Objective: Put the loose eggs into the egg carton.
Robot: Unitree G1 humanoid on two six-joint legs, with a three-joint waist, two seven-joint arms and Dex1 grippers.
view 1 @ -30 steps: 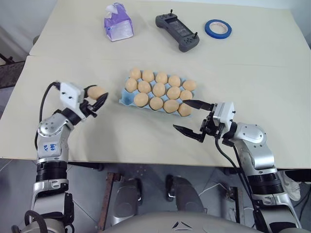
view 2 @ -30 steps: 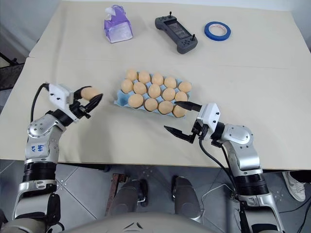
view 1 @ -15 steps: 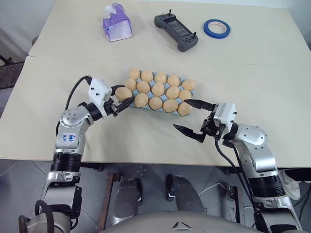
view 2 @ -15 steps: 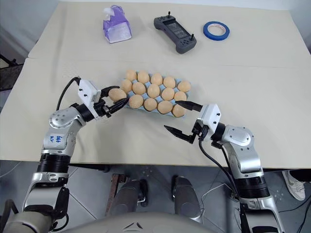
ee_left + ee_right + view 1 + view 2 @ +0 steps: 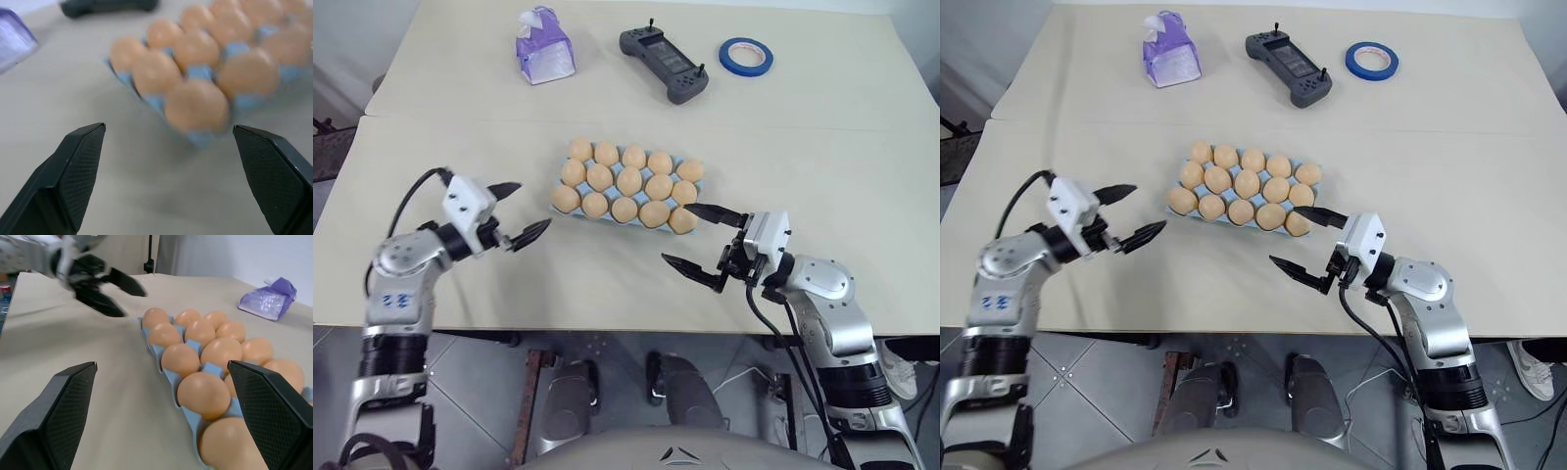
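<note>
Light blue moulded pulp, the egg carton [image 5: 628, 192] sits mid-worktop [image 5: 607, 284] with every one of its fifteen cups holding an egg [image 5: 566, 199]; no loose eggs lie around it. The filling step looks finished, so the next move probably calls only for drawing both arms clear. A second ago the left end effector [image 5: 516, 211] gripped an egg; now it stands wide and empty, left of the carton. The right end effector [image 5: 697, 238] remains wide, empty.

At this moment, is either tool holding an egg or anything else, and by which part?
Nothing is held. The left tool and the right tool are both open and empty; every egg in view sits in the egg carton.
</note>
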